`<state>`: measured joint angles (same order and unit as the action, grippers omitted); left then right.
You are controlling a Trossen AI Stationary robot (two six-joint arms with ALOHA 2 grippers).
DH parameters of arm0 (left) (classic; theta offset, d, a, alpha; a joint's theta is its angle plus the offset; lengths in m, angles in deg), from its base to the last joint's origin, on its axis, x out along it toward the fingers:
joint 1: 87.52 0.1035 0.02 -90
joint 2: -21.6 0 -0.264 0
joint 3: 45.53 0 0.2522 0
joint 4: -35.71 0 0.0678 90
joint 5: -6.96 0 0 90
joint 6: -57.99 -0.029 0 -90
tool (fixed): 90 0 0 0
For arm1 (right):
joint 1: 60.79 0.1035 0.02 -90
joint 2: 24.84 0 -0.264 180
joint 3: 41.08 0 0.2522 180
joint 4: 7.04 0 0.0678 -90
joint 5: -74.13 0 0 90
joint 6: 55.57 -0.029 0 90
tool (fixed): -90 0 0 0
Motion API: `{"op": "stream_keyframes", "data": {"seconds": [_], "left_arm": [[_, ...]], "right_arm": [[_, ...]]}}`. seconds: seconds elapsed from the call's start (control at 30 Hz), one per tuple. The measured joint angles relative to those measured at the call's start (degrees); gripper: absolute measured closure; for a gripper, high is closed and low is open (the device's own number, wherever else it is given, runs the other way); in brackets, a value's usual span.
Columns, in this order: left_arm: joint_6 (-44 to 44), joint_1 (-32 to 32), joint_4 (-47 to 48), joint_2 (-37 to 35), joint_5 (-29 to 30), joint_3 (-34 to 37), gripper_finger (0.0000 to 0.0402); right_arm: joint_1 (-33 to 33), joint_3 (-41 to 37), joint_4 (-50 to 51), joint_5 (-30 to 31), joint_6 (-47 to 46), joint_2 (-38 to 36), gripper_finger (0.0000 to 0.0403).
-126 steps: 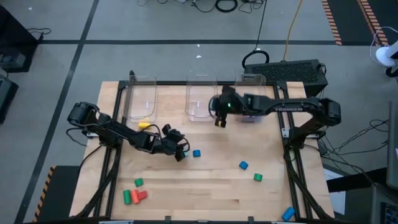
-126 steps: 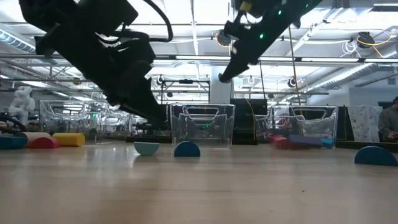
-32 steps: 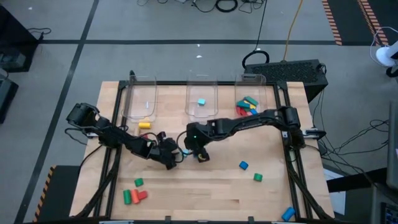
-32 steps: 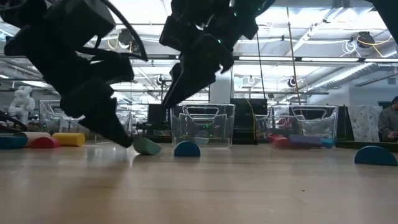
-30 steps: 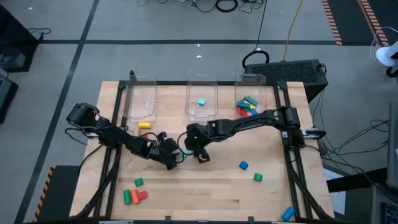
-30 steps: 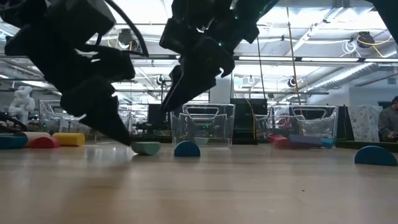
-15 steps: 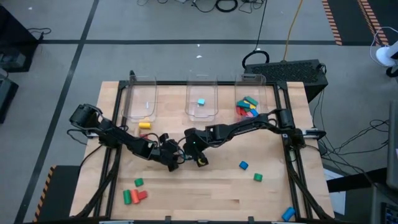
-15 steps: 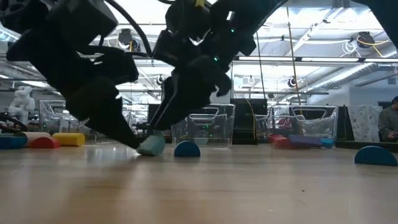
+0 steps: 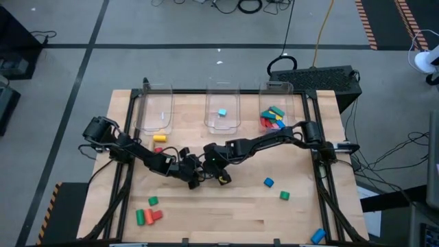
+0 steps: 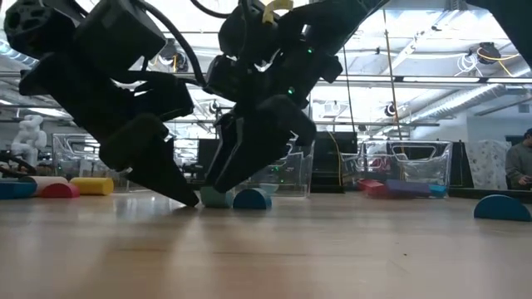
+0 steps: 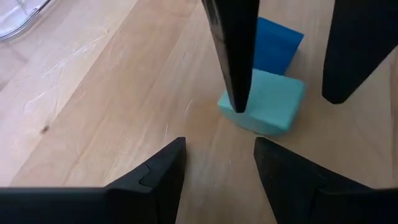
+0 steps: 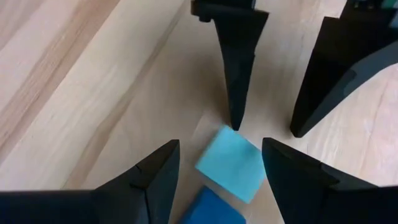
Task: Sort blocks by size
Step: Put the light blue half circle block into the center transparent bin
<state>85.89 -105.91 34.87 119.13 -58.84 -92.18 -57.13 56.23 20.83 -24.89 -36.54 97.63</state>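
High view shows both arms meeting near the middle of the table [image 9: 274, 213]. The left gripper [image 11: 217, 165] and the right gripper [image 12: 217, 171] both stand with fingers spread apart, gripping nothing, tips down at the wood. The light teal cube [image 11: 264, 99] lies between them, touching a darker blue block [image 11: 273, 43]. One finger of the right gripper touches the teal cube's edge. Well apart from this cube, three clear bins [image 9: 221, 110] stand at the table's far edge, with blocks inside the middle and right ones only.
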Motion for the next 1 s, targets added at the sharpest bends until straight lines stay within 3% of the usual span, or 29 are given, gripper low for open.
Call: {"op": "stream_keyframes", "data": {"seconds": [0.17, 0.37, 0.7, 1.0], "left_arm": [[-0.19, 0.40, -0.72, 0.08, -0.02, 0.03, 0.0206], [0.09, 0.85, -2.11, 0.18, 0.03, 0.11, 0.0206], [1.35, 0.79, -4.65, 0.15, 1.32, 0.11, 0.0206], [1.54, 0.79, -4.10, 0.13, 1.34, 0.11, 0.0206]], "right_arm": [[-0.24, 0.00, 0.94, 0.65, -0.93, 0.00, 0.0190], [-0.24, 0.00, 1.37, 6.06, -9.36, 0.02, 0.0190], [-0.29, 0.02, 6.47, 5.99, -16.27, 0.02, 0.0190], [-0.29, 0.02, 6.72, 5.97, -16.73, 0.04, 0.0190]]}}
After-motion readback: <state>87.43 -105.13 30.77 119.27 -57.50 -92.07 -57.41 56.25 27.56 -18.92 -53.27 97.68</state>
